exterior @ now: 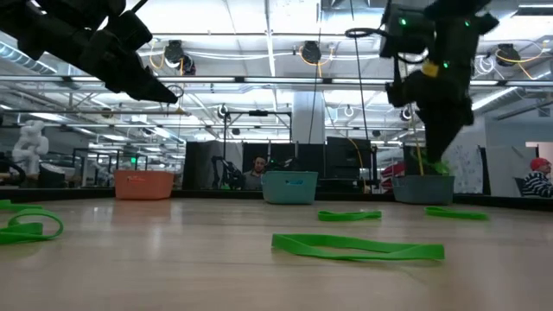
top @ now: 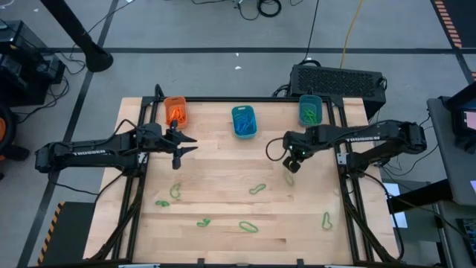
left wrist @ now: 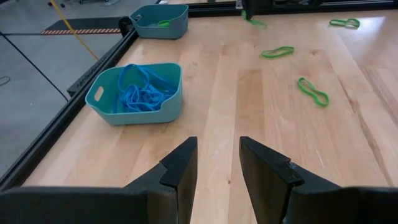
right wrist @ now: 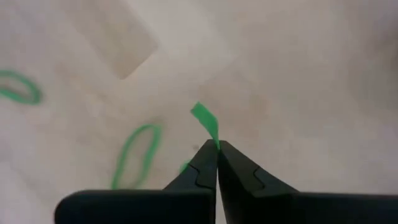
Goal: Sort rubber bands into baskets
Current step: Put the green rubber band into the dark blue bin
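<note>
Three baskets stand along the far edge: an orange one (top: 175, 110) with orange bands, a teal one (top: 244, 120) with blue bands, and a teal one (top: 310, 109) with green bands. Several green rubber bands lie flat on the table, for instance one mid-table (top: 257, 189) and one near the front (top: 248, 227). My right gripper (top: 291, 165) points down, shut on a green rubber band (right wrist: 205, 118), in front of the green-band basket. My left gripper (top: 190, 144) is open and empty, above the table near the orange basket; its fingers show apart in the left wrist view (left wrist: 217, 174). My right gripper pinches the green rubber band between its two shut fingertips (right wrist: 211, 155). A short bent end of the band (right wrist: 203, 116) sticks out past the tips. The fingers come from above, pointing down. The band is lifted clear of the table.
More green bands lie at the front left (top: 162, 202), (top: 175, 190), front middle (top: 203, 222) and front right (top: 326, 220). A black box (top: 338, 80) sits behind the table's far right edge. Bare wood lies between the baskets and the bands.
</note>
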### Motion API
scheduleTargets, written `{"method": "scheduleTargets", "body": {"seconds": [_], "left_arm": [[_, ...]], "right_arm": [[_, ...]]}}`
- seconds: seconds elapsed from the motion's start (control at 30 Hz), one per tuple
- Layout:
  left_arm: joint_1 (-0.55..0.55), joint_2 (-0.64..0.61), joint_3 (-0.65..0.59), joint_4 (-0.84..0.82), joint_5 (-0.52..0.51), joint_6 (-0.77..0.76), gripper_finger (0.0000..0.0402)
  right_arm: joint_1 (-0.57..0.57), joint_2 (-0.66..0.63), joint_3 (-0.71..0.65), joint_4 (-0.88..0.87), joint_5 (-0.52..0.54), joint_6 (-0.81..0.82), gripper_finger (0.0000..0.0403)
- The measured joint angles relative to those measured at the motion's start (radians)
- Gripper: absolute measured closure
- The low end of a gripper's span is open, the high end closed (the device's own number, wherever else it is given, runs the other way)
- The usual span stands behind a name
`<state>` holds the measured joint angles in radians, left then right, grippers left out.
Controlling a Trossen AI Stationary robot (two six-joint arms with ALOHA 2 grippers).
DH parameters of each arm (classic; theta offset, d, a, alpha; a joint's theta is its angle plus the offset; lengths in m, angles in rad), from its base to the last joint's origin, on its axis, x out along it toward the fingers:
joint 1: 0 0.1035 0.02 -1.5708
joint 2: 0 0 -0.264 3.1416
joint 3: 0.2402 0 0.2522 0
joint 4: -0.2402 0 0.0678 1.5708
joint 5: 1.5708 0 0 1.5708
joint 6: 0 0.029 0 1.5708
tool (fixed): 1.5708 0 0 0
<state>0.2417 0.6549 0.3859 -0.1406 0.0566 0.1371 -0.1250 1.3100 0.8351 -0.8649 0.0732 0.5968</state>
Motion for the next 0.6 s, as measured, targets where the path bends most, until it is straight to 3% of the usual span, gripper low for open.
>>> {"method": "scheduleTargets", "body": {"seconds": [0.3, 0.6], "left_arm": [[0.000, 0.000, 0.000, 0.000, 0.000, 0.000, 0.0274], [0.000, 0.000, 0.000, 0.000, 0.000, -0.001, 0.0274]], "right_arm": [[-0.101, 0.000, 0.243, -0.302, 0.279, -0.047, 0.0402], [-0.354, 0.001, 0.259, -0.296, 0.327, -0.210, 0.0403]]}}
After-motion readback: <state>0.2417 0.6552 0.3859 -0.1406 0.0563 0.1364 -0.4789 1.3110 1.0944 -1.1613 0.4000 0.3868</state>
